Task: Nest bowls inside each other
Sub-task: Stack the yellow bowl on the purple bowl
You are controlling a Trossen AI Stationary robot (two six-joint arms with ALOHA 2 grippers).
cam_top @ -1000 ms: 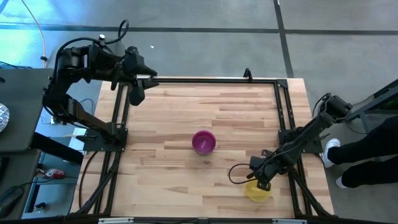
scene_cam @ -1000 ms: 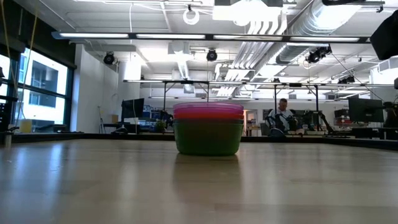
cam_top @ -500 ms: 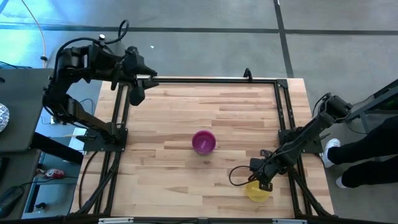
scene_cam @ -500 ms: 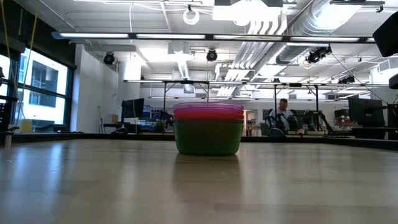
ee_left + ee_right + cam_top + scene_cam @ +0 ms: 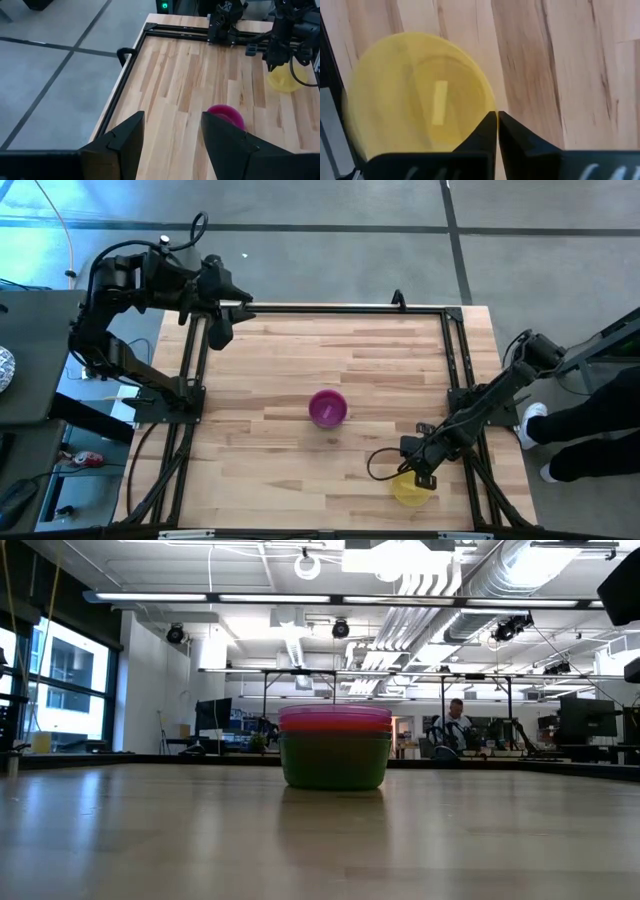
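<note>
The right gripper (image 5: 421,477) pinches the rim of the yellow bowl (image 5: 411,490) at the table's (image 5: 380,360) near right corner, fingers closed on the thin edge in the right wrist view. The nested stack of bowls (image 5: 327,407), pink on top, sits near the table's middle, to the left of and farther away than the yellow bowl. The left gripper (image 5: 170,142) waits at the far left corner, fingers apart, well away from both.

A light wooden table (image 5: 300,370) is carrying a stack of nested bowls (image 5: 327,408) near its middle, while a yellow bowl (image 5: 410,490) is sitting close to the right end of the near edge.
</note>
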